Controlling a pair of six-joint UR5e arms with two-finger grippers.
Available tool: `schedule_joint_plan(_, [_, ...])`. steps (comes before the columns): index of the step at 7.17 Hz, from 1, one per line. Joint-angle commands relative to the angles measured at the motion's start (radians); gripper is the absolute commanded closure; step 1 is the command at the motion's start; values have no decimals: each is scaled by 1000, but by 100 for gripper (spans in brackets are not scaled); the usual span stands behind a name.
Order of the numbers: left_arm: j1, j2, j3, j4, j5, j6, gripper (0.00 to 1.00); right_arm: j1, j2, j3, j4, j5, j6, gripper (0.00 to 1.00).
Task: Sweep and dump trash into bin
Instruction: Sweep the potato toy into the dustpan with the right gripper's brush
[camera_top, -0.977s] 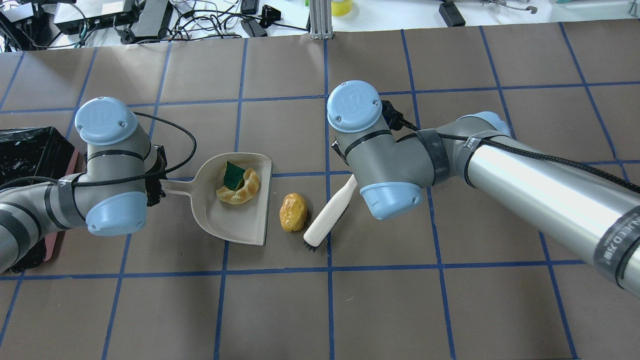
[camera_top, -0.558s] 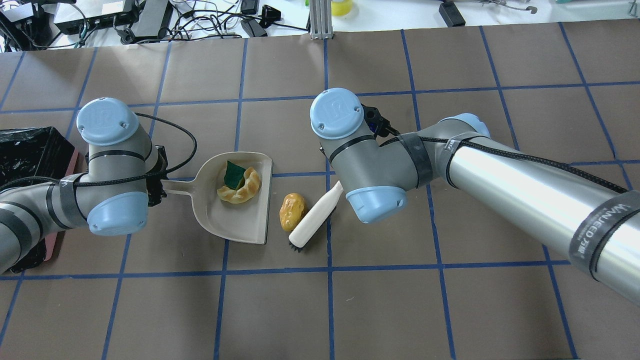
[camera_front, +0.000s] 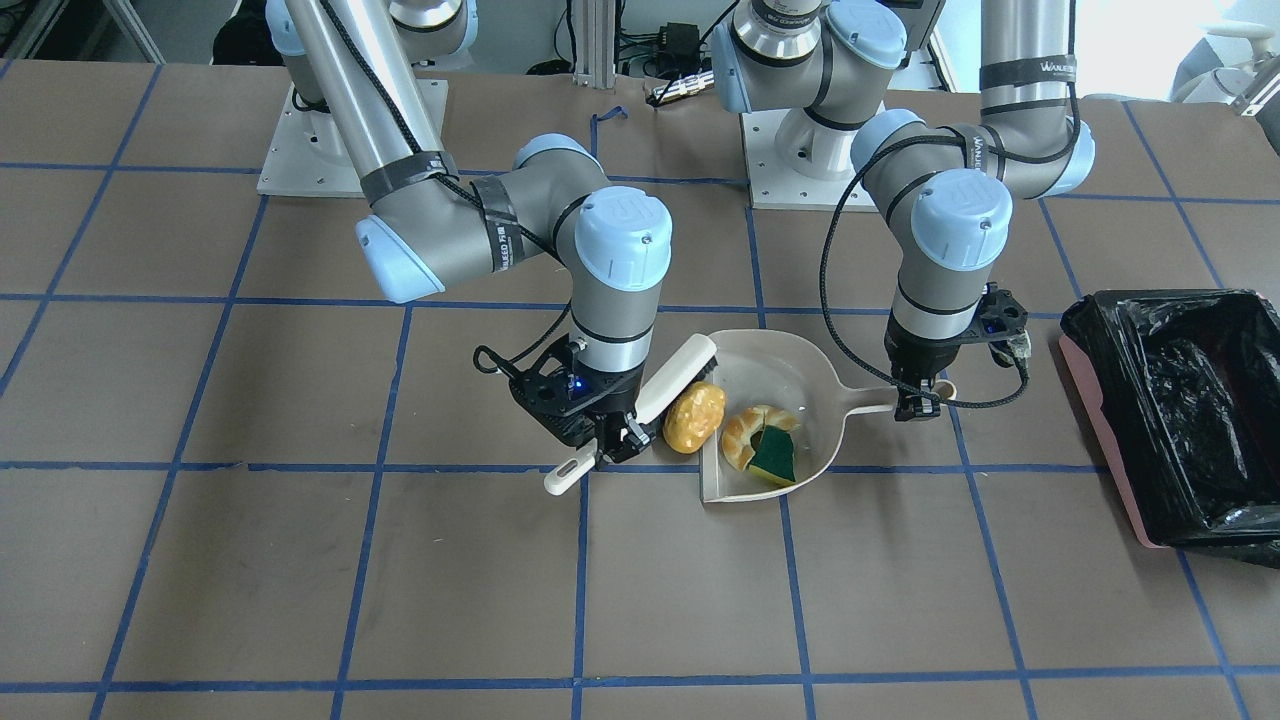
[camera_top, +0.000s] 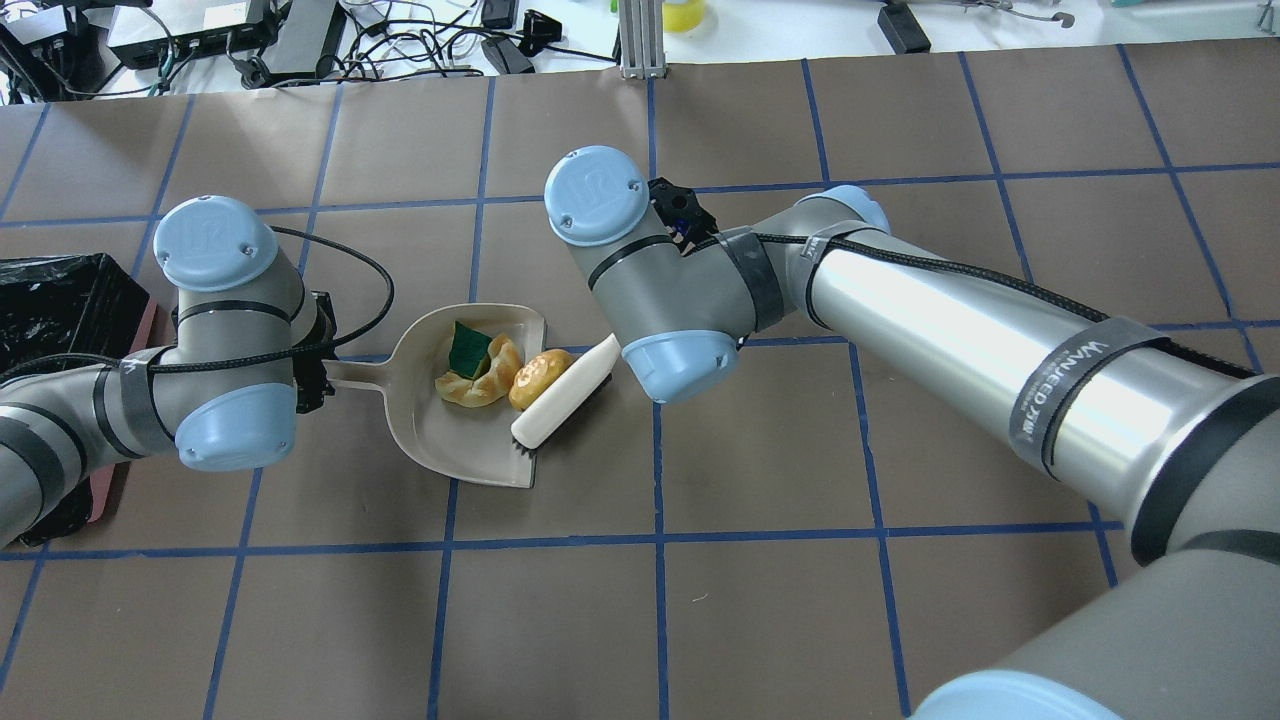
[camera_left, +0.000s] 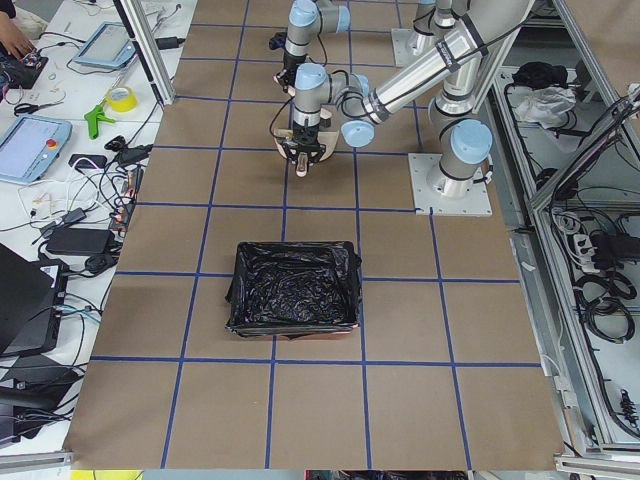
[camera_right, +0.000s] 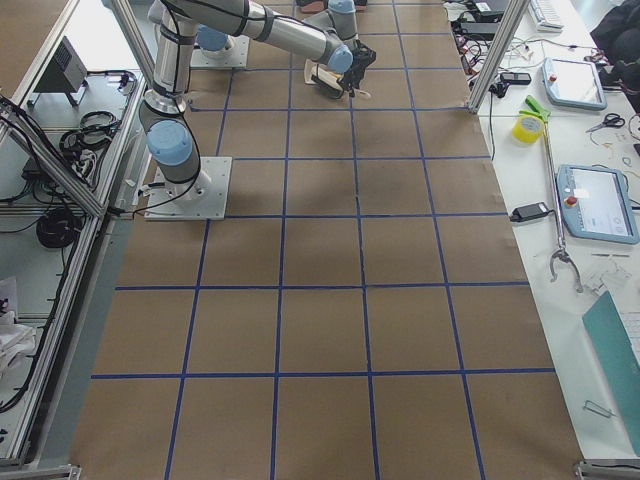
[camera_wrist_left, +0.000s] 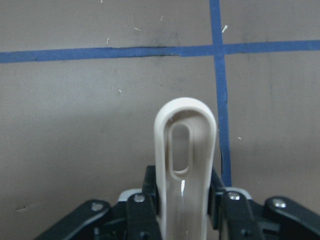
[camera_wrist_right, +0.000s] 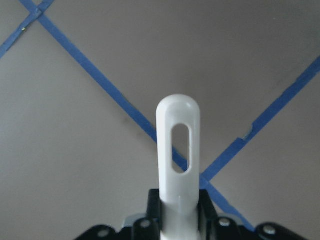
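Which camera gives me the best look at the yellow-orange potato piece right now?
Exterior front-facing: the potato piece shows whole, at the dustpan's open edge, with the brush beside it. Overhead exterior shows it too, with the brush against it. The side views are too distant, and the wrist views miss it.

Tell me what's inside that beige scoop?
The dustpan holds a croissant piece with the green sponge wedge in its curve. The potato piece sits at its open edge, against the brush. Anything beneath them is hidden.
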Motion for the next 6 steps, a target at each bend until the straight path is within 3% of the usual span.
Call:
schedule_joint_plan(1, [-1, -2, 2, 0, 0, 0, 100, 19, 36, -69, 0, 1, 89, 100])
schedule_joint_plan(3, [-1, -4, 2, 0, 0, 0, 100, 54, 77, -157, 2, 1, 160, 100])
schedule_joint_plan(6, [-1, -4, 8, 0, -2, 1, 100, 148, 93, -180, 22, -1, 304, 100])
